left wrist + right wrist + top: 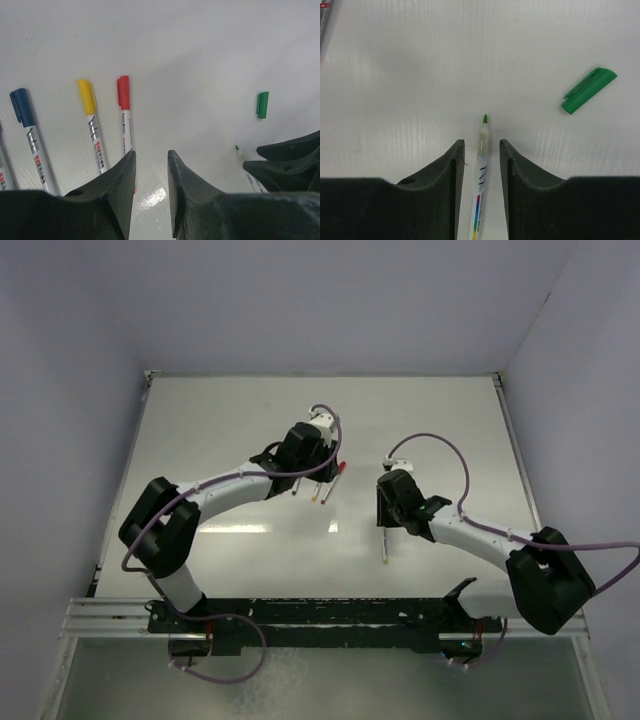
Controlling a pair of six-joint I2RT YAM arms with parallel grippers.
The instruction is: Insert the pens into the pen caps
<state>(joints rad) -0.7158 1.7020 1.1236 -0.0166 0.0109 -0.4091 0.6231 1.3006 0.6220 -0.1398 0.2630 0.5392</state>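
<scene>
**Right jaws straddle the uncapped green pen; left jaws narrow and empty**

- Right gripper (481,145): jaws partly open, one finger on each side of the green pen (479,185). There's a thin gap on both sides, so no clamp yet.
- The green pen lies flat on the table (440,420). Its barrel runs back between the fingers and its bare green tip sticks out just past the fingertips.
- Green cap (590,90): flat on the table, ahead and to the right of the right fingertips. It sits at an angle, well apart from the pen tip.
- Left gripper (151,155): narrow gap, nothing between the fingers, well above the table.
- Red-capped pen (127,130): just left of the left gripper's gap. Its lower barrel is hidden behind the left finger (122,185).
- Yellow-capped pen (93,132) is next over to the left, then the blue-capped pen (35,150). All three run roughly parallel with caps pointing away from the gripper.
- A fourth barrel (2,172) clips the frame edge; its cap isn't visible.
- Left wrist view also shows the right gripper at lower right, with the green tip poking out and the green cap beyond it.
</scene>
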